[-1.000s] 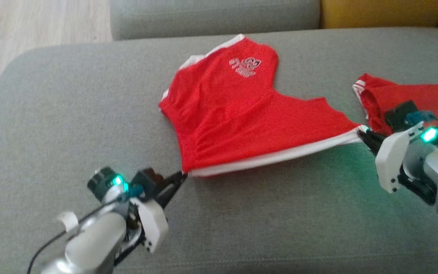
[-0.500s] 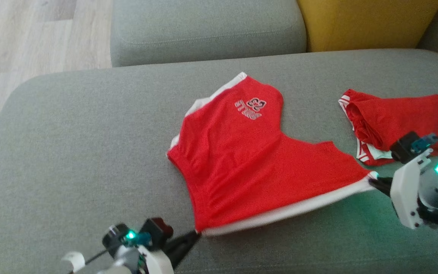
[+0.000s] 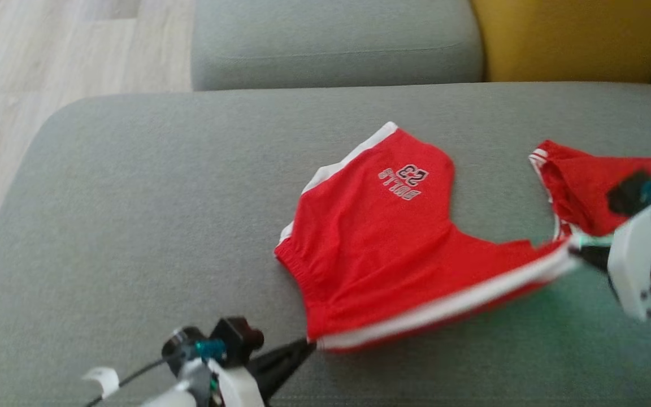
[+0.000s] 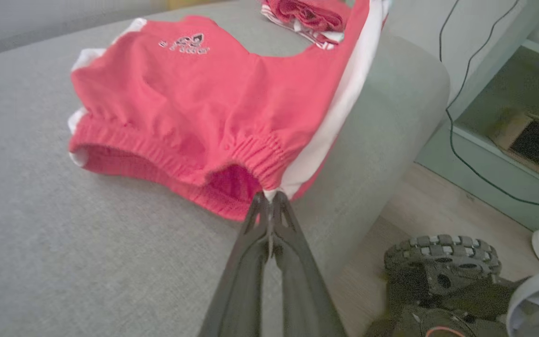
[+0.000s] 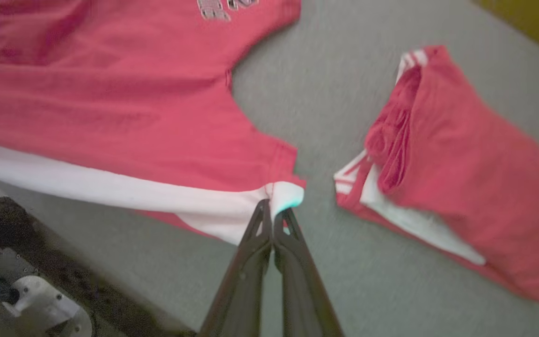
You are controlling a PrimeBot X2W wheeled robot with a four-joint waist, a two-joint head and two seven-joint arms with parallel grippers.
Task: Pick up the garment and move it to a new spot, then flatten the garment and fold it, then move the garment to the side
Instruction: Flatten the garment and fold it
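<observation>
The left gripper [image 4: 269, 200] has its two dark fingers pressed tight together on the waist corner of the soft red cloth shorts [image 3: 382, 243], right where the white side stripe ends. The right gripper [image 5: 272, 208] pinches the other end of that stripe, at the leg corner. The stripe is pulled straight between them and looks lifted a little off the big grey sofa seat cushion [image 3: 133, 237]. The rest of the shorts lies on the cushion, print side up, with wrinkles by the stretchy waist. The shorts sit near the front edge of the cushion, in its right half.

I think this is the flattening step, or the end of carrying the shorts to a new spot. The fold has not begun. Next, both arms should go together, keep the stripe tight and lay it down so the wrinkles go away. If one arm pulls harder, the cloth may slip out or bunch up.

Just beside the right gripper, by the right edge of the cushion, lies a folded red cloth bundle with white stripes [image 5: 461, 187]. The shorts should stay off it. No box or basket holds anything. Both clothes lie right on the cushion.
</observation>
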